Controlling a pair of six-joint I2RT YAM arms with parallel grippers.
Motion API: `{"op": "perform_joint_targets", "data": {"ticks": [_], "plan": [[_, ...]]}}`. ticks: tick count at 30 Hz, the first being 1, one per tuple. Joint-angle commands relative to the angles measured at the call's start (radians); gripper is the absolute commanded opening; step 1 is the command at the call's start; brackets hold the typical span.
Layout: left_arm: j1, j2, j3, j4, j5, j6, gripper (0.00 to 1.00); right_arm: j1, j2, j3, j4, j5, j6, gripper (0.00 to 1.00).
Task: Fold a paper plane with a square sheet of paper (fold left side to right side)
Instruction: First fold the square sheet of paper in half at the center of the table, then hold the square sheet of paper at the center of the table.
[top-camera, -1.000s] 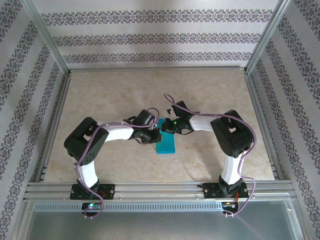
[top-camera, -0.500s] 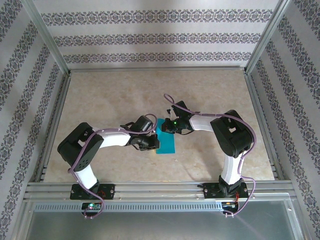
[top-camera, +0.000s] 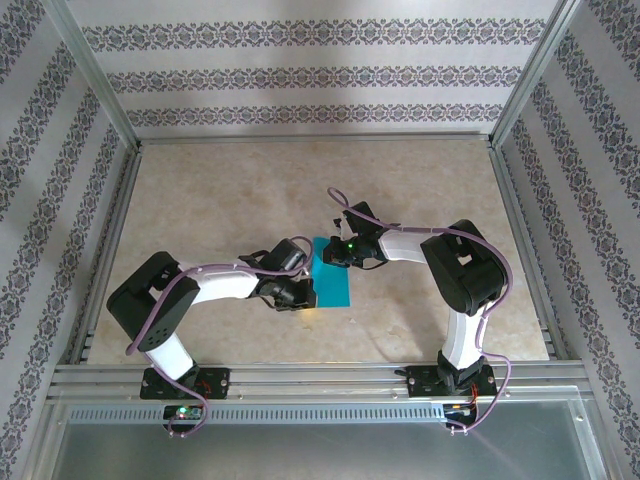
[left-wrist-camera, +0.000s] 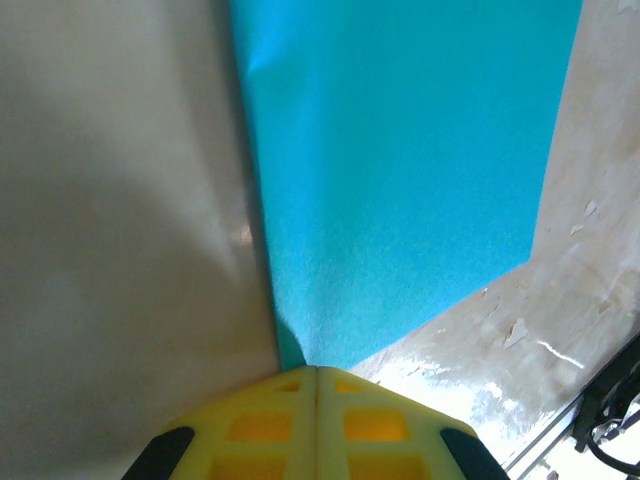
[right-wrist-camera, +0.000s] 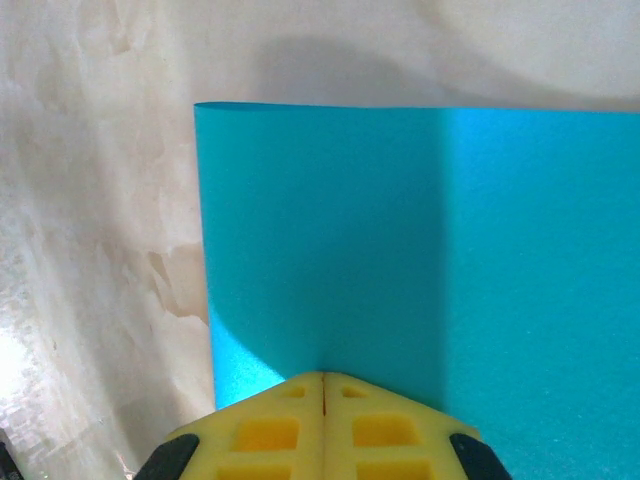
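The square sheet of paper (top-camera: 335, 284) lies flat on the table as a narrow teal rectangle, folded in half, between the two arms. My left gripper (top-camera: 303, 297) is shut, its yellow tip (left-wrist-camera: 316, 368) down at the sheet's near left corner, right on the folded left edge (left-wrist-camera: 255, 200). My right gripper (top-camera: 336, 254) is shut too, and its tip (right-wrist-camera: 323, 375) rests on the teal sheet (right-wrist-camera: 400, 240) near the far end. Nothing sits between either pair of jaws. The paper plane is not formed; the teal paper (left-wrist-camera: 400, 170) is a plain rectangle.
The marble-look table (top-camera: 230, 190) is boxed in by an aluminium frame, with a rail (top-camera: 320, 378) at the near edge and patterned walls (top-camera: 320, 75) behind and at the sides. A black cable (left-wrist-camera: 605, 420) hangs at the left wrist view's corner.
My left gripper has slid toward the near end of the sheet along its left edge, and the left elbow swung outward to the left. The right arm and the paper have stayed put.
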Motion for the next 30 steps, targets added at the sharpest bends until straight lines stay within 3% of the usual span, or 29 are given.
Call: {"op": "perform_joint_targets", "data": {"ticks": [1,12,16,30], "plan": [[-0.022,-0.023,-0.017,-0.11,0.007,0.0,0.07,0.003,0.047,-0.003,-0.073,0.064,-0.018,0.0],[0.07,-0.114,0.068,-0.064,0.029,0.016,0.07,0.009,0.029,-0.008,-0.054,0.044,-0.03,0.0],[0.111,-0.033,0.104,-0.002,0.077,0.026,0.06,0.009,0.025,-0.008,-0.057,0.046,-0.03,0.0],[0.111,0.189,0.221,0.028,0.087,0.064,0.05,0.012,0.029,-0.008,-0.056,0.044,-0.027,0.0]]}}
